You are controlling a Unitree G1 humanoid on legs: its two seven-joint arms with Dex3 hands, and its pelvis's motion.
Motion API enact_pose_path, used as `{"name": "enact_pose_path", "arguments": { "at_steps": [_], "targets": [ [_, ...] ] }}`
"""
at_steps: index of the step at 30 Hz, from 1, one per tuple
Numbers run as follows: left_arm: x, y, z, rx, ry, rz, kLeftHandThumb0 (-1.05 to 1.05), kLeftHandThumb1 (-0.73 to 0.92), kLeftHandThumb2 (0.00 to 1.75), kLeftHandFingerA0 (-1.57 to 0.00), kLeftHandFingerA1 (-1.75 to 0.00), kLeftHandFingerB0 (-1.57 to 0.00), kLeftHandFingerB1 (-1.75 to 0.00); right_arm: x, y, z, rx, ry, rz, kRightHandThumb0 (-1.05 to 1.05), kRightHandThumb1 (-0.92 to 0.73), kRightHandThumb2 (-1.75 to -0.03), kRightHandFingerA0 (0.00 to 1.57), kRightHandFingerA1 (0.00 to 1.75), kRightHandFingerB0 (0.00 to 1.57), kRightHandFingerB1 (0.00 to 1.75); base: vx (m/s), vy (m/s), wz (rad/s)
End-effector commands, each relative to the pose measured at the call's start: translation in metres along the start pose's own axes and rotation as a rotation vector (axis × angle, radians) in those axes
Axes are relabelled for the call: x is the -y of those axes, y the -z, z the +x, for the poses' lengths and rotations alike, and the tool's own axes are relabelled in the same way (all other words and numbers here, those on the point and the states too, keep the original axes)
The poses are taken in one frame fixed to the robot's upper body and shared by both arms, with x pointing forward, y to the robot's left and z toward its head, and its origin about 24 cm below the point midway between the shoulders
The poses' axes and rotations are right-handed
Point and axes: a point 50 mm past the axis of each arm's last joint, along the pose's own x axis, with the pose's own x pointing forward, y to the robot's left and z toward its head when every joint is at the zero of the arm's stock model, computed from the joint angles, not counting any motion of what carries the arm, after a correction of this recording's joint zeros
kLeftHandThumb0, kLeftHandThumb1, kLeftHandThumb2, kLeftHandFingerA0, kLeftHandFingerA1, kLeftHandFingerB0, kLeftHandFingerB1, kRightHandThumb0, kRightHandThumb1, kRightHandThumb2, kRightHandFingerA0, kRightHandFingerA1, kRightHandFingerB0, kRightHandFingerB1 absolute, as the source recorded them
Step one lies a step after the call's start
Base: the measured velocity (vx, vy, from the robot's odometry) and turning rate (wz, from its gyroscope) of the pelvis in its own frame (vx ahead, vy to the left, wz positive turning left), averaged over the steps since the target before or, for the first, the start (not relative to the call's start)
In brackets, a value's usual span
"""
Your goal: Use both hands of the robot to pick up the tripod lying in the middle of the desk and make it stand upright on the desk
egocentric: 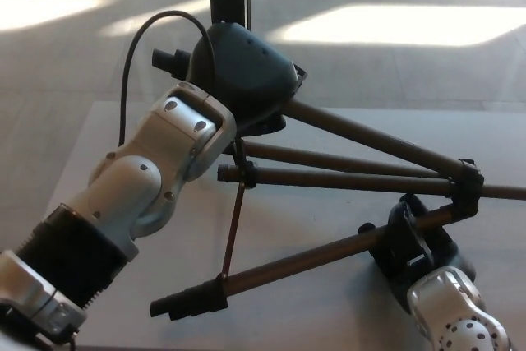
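Over the grey desk (329, 302), the black tripod (345, 170) is held splayed.

Support: pale grey desk (312, 318), matte, far edge visible against sunlit floor (394, 30).
Over desk: tripod (345, 178), legs splayed, near leg's foot (185, 302) held above surface.

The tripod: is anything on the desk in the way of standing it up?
Nothing visible. The desk around the tripod is bare; only the left hand and right hand touch it.
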Motion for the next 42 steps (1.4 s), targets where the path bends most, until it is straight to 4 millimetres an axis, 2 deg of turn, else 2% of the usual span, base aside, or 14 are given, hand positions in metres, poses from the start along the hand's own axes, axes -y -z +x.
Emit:
{"name": "enact_pose_path", "arguments": {
  "at_steps": [1, 4, 5, 7, 14, 15, 24, 25, 26, 27, 33, 39, 40, 42],
  "targets": [
    [-0.002, -0.001, 0.001, 0.003, -0.007, -0.006, -0.30, 0.64, 0.78, -0.93, -1.57, -0.82, -0.94, 0.005, 0.009, 0.000, -0.022, 0.054, -0.036, -0.32, -0.58, -0.89, 1.26, 1.74, 0.95, 1.49, 0.00, 0.000, 0.00],
    [0.000, -0.003, 0.001, 0.014, -0.004, -0.015, -0.29, 0.61, 0.77, -0.93, -1.53, -0.82, -0.89, 0.004, -0.001, 0.000, 0.013, 0.127, -0.071, -0.35, -0.66, -0.79, 1.07, 1.75, 0.84, 1.69, 0.00, 0.000, 0.00],
    [0.001, -0.003, 0.000, 0.014, -0.015, -0.003, -0.33, 0.47, 0.97, -1.18, -1.29, -0.82, -0.90, 0.006, -0.005, 0.001, 0.020, 0.121, -0.060, -0.40, -0.50, -1.02, 1.27, 1.40, 1.15, 1.33, 0.00, 0.000, 0.00],
    [0.001, -0.003, 0.000, 0.015, -0.023, 0.022, -0.31, 0.62, 0.73, -0.93, -1.64, -0.84, -0.91, 0.004, -0.017, 0.002, 0.032, 0.087, -0.062, -0.31, -0.53, -0.97, 1.09, 1.75, 0.89, 1.75, 0.00, 0.000, 0.00],
    [-0.006, 0.015, 0.001, -0.011, -0.031, -0.050, -0.28, 0.63, 0.74, -0.92, -1.53, -0.80, -0.84, -0.032, -0.077, -0.007, 0.129, -0.075, -0.220, -0.32, -0.41, -1.21, 1.32, 1.48, 1.17, 1.37, 0.00, 0.000, 0.00],
    [-0.007, 0.017, 0.002, -0.015, -0.022, -0.050, -0.28, 0.65, 0.75, -0.91, -1.47, -0.77, -0.81, -0.035, -0.081, -0.008, 0.135, -0.085, -0.226, -0.26, -0.37, -1.34, 1.10, 1.75, 0.89, 1.68, 0.00, 0.000, 0.00],
    [-0.010, 0.032, -0.003, -0.042, -0.083, 0.028, -0.31, 0.62, 0.80, -0.95, -1.68, -0.88, -1.13, -0.063, -0.123, -0.022, 0.176, -0.105, -0.343, -0.29, -0.41, -1.12, 1.02, 1.75, 0.77, 1.75, 0.00, 0.000, 0.00],
    [-0.009, 0.034, -0.004, -0.047, -0.063, 0.029, -0.38, 0.51, 1.00, -1.21, -1.32, -0.90, -0.99, -0.065, -0.127, -0.023, 0.166, -0.100, -0.350, -0.29, -0.43, -1.13, 1.02, 1.75, 0.80, 1.73, 0.00, 0.000, 0.00],
    [-0.008, 0.035, -0.005, -0.047, -0.062, 0.030, -0.33, 0.61, 0.76, -0.96, -1.65, -0.91, -1.08, -0.068, -0.131, -0.024, 0.185, -0.115, -0.369, -0.28, -0.42, -1.20, 1.03, 1.75, 0.91, 1.65, 0.00, 0.000, 0.00],
    [-0.007, 0.036, -0.007, -0.048, -0.050, 0.044, -0.37, 0.49, 0.99, -1.19, -1.31, -0.88, -0.95, -0.069, -0.134, -0.025, 0.186, -0.132, -0.383, -0.29, -0.46, -1.20, 1.02, 1.75, 0.90, 1.66, 0.00, 0.000, 0.00],
    [0.004, 0.039, -0.012, -0.065, 0.007, 0.021, -0.30, 0.64, 0.67, -0.87, -1.58, -0.76, -0.74, -0.076, -0.152, -0.033, 0.206, -0.208, -0.466, -0.32, -0.40, -1.28, 1.03, 1.75, 0.82, 1.64, 0.00, 0.000, 0.00],
    [0.011, 0.036, -0.015, -0.071, 0.018, -0.033, -0.28, 0.60, 0.65, -0.82, -0.77, -0.73, -0.63, -0.094, -0.157, -0.047, 0.358, -0.243, -0.614, -0.30, -0.29, -1.50, 1.04, 1.75, 0.93, 1.54, 0.00, 0.000, 0.00],
    [0.017, 0.033, -0.017, -0.078, 0.003, -0.037, -0.26, 0.57, 0.64, -0.84, -1.61, -0.82, -1.05, -0.105, -0.156, -0.054, 0.412, -0.206, -0.653, -0.28, -0.35, -1.43, 1.05, 1.75, 0.92, 1.53, 0.00, 0.000, 0.00],
    [0.022, 0.030, -0.019, -0.092, 0.026, -0.073, -0.25, 0.62, 0.70, -0.93, -1.64, -0.87, -0.99, -0.115, -0.158, -0.059, 0.460, -0.239, -0.721, -0.27, -0.35, -1.34, 1.01, 1.75, 0.84, 1.56, 0.00, 0.000, 0.00]
  ]
}}
